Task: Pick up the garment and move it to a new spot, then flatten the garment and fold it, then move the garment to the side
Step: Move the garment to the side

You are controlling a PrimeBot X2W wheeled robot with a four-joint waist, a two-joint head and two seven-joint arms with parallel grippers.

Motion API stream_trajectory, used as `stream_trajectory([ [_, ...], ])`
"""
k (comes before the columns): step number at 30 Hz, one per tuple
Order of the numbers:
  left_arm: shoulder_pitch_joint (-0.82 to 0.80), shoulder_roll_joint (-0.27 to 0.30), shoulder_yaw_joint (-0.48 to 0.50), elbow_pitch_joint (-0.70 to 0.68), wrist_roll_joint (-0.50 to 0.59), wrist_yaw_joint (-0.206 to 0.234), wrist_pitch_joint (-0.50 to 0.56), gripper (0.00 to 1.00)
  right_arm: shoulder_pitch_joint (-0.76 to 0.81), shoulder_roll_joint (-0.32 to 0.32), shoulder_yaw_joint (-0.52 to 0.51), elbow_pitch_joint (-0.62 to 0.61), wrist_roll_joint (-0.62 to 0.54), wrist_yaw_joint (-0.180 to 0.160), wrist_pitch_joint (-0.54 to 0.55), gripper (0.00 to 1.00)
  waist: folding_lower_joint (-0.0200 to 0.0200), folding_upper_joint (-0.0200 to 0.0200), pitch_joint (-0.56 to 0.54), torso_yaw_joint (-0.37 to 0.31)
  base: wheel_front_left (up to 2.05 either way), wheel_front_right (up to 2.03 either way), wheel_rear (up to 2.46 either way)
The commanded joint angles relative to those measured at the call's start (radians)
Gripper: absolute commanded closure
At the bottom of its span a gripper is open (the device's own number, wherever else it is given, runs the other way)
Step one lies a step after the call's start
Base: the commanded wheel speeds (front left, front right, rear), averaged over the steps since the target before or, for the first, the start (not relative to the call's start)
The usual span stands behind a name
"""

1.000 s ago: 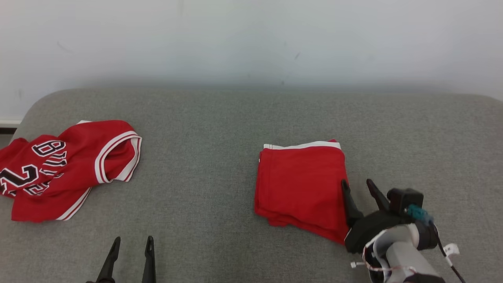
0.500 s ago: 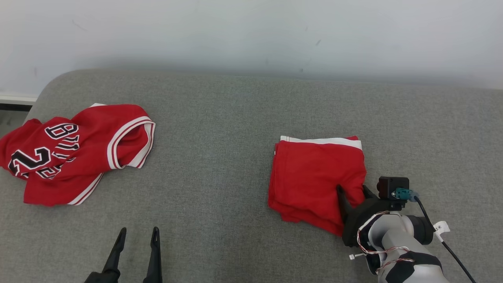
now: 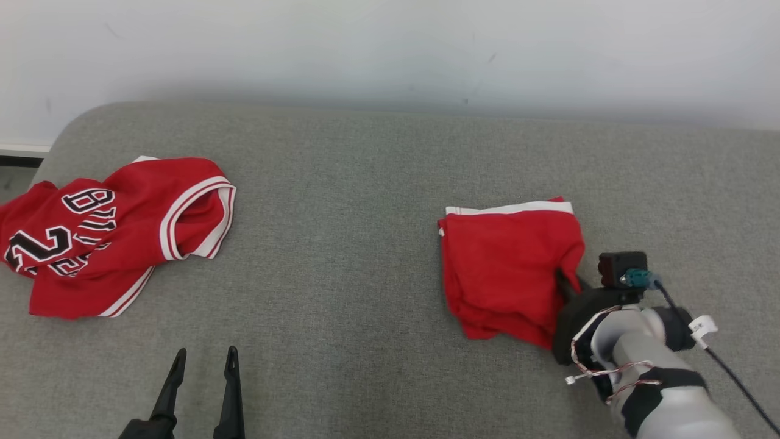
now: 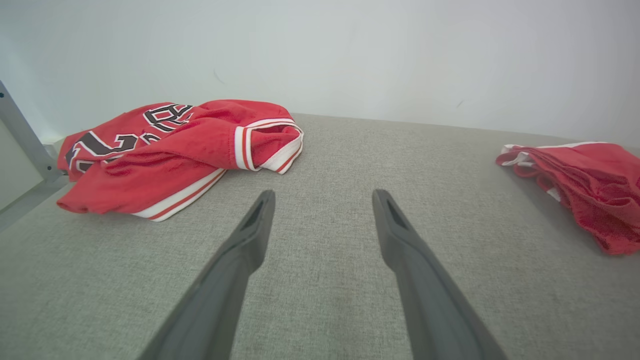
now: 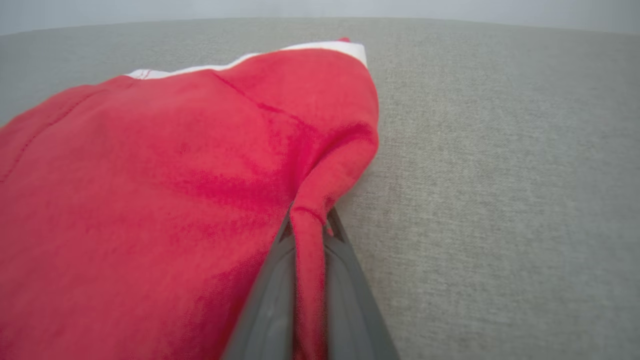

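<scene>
Folded garment (image 3: 506, 268): red with a white band, lying as a compact stack on the right half of the grey cushion (image 3: 341, 292). The fold looks complete, so only the move aside seems left.
Right gripper (image 5: 310, 222): clamped on a pinched ridge at the stack's right edge, with cloth standing up between the two fingers. An edge hold suits drawing the stack sideways without opening it.
Grip depth: the view is too close to tell how many layers are caught.
Left gripper (image 4: 324, 195): jaws spread and holding nothing, low over bare cushion between the two red items, apparently parked clear of the work.
Jersey (image 3: 109, 231): crumpled and numbered, at the far left, well apart from the stack.
Risk: a one-sided pull may let the lower layers slip.
</scene>
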Motion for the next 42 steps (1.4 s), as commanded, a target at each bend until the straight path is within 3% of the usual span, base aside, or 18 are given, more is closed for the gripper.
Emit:
stream_trajectory([
  [1, -0.013, -0.001, 0.003, -0.007, -0.010, 0.003, -0.001, 0.00, -0.012, -0.019, 0.010, -0.004, -0.005, -0.002, -0.006, 1.00, -0.0001, -0.0001, 0.010, -0.008, 0.00, 0.00, 0.00],
  [12, -0.067, -0.001, -0.018, -0.066, -0.021, 0.002, -0.001, 0.00, -0.115, -0.244, 0.252, -0.068, -0.007, -0.002, 0.061, 1.00, -0.0001, -0.0001, 0.096, -0.054, 0.00, 0.00, 0.00],
  [21, -0.127, -0.001, -0.039, -0.115, -0.002, -0.006, -0.001, 0.00, -0.237, -0.448, 0.466, -0.170, 0.057, -0.002, 0.143, 1.00, -0.0001, -0.0001, 0.188, -0.082, 0.00, 0.00, 0.00],
  [27, -0.156, -0.001, -0.039, -0.131, 0.009, -0.016, -0.001, 0.00, -0.319, -0.567, 0.555, -0.221, 0.118, -0.002, 0.187, 1.00, -0.0001, -0.0001, 0.246, -0.099, 0.00, 0.00, 0.00],
  [42, -0.178, 0.000, -0.026, -0.165, 0.019, -0.029, -0.001, 0.00, -0.445, -0.733, 0.677, -0.257, 0.184, -0.002, 0.228, 1.00, -0.0001, -0.0001, 0.292, -0.112, 0.00, 0.00, 0.00],
])
